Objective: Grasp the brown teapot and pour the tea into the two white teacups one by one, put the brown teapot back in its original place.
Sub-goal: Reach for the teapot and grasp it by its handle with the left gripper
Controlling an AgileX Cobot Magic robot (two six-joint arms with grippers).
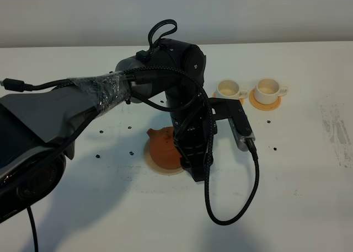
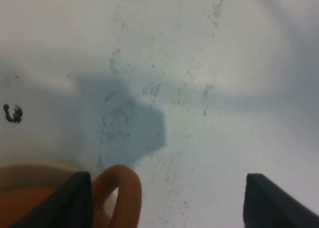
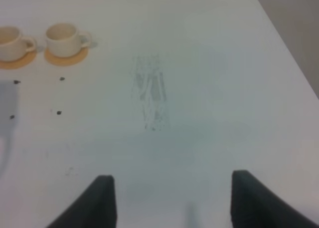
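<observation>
**Brown teapot.** The brown teapot (image 1: 164, 146) stands upright on the round tan coaster (image 1: 156, 167), near the middle of the white table (image 1: 309, 169). It is to the left of, and nearer than, the cups. Its spout (image 1: 152, 133) points left and slightly to the far side. In the exterior view the opposite side of the pot is hidden behind the left arm. The spout-to-handle axis therefore runs roughly left to right across the table.

**Left gripper.** The left gripper (image 2: 168, 198) is lowered over the right side of the teapot with its jaws spread wide and nothing clamped. The loop handle (image 2: 130, 193) lies between the fingers (image 2: 77, 203), just beside one of them and well apart from the other. Contact with the nearer finger cannot be determined.

**Right gripper.** The right gripper (image 3: 172, 200) hangs above bare table with its jaws apart, holding nothing.

**Teacups.** The two white teacups, one to the left (image 1: 228, 89) and one to the right (image 1: 268, 86), stand upright side by side at the far right. Each sits on a small orange coaster (image 1: 263, 103). Both handles point right.
</observation>
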